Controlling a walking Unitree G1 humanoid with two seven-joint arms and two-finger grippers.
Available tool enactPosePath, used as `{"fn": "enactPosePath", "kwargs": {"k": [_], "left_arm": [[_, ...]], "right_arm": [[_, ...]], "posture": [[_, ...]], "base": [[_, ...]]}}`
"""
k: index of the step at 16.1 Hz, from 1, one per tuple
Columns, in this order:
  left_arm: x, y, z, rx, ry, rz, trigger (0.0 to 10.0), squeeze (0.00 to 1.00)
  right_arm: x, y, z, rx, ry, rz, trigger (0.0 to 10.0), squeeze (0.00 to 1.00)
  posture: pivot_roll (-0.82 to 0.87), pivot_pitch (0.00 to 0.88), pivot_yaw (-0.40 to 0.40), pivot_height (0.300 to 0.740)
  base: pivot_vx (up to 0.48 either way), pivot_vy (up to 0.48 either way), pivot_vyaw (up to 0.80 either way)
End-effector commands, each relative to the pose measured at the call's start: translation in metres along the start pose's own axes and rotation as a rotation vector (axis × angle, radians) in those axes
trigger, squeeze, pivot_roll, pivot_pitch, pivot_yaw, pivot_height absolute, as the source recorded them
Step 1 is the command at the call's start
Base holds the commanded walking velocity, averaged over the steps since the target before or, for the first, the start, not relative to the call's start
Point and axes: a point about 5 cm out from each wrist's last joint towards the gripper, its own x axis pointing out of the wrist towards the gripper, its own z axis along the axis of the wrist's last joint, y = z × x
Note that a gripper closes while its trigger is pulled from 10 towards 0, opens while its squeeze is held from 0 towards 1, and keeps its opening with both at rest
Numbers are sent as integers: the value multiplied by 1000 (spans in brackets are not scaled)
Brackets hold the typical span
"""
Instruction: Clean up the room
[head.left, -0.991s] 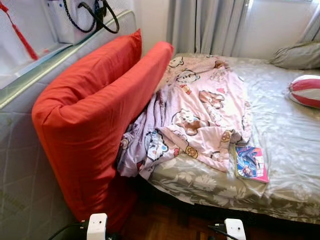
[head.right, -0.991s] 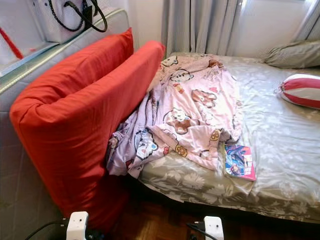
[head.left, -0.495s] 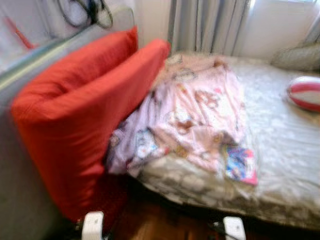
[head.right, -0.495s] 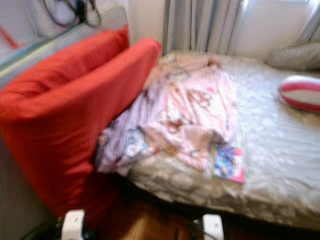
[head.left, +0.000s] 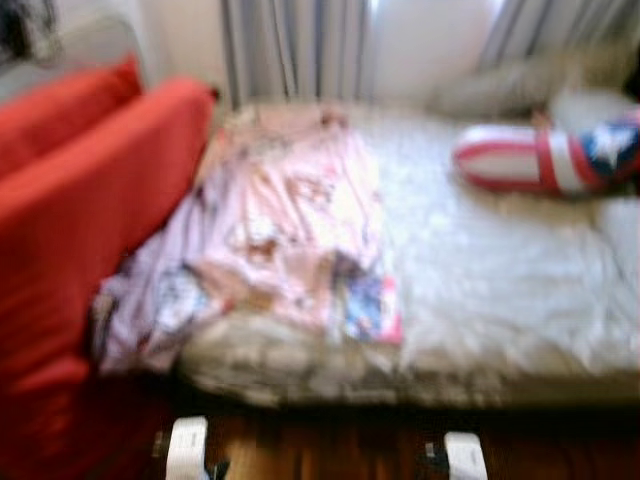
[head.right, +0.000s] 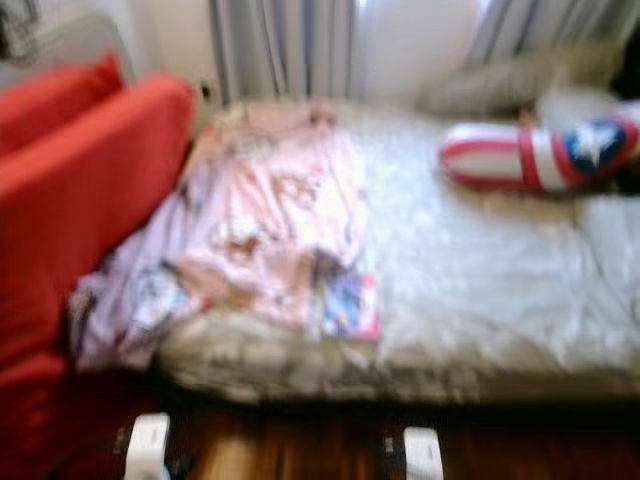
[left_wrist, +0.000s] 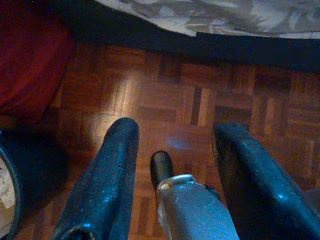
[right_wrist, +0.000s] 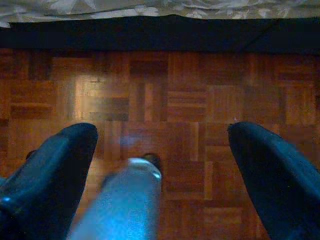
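Crumpled pink cartoon-print blanket (head.left: 280, 225) is spread over the bed's (head.left: 500, 290) left half; a colourful book (head.left: 365, 308) lies at the near edge, right beside it.

Blanket (head.left: 270, 230) on bed (head.left: 480, 290) — cushion (head.left: 90, 220) left, pillow (head.left: 540, 160) right.

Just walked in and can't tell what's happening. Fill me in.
Nothing is being handled yet. The robot faces the bed, its picture blurred. A pink cartoon-print blanket lies rumpled on it, a colourful book at its edge. Left gripper and right gripper hang open over the parquet floor.
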Motion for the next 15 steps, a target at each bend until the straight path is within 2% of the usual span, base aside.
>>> {"fn": "enactPosePath", "kwargs": {"k": [1,11,15], "left_arm": [[0,-5,-4,-11,18,-14,10000,0],[1,-8,-2,5,12,-33,10000,0],[1,-9,-1,2,8,-33,10000,0]], "right_arm": [[-1,-7,-1,-2,0,-18,10000,0],[-2,-3,-7,-9,12,-4,10000,0],[-2,-3,-7,-63,14,2,10000,0]], "posture": [[14,12,1,738],[10,0,9,738],[10,0,10,738]], "base": [[0,-368,0],[0,-369,0],[0,-368,0]]}}
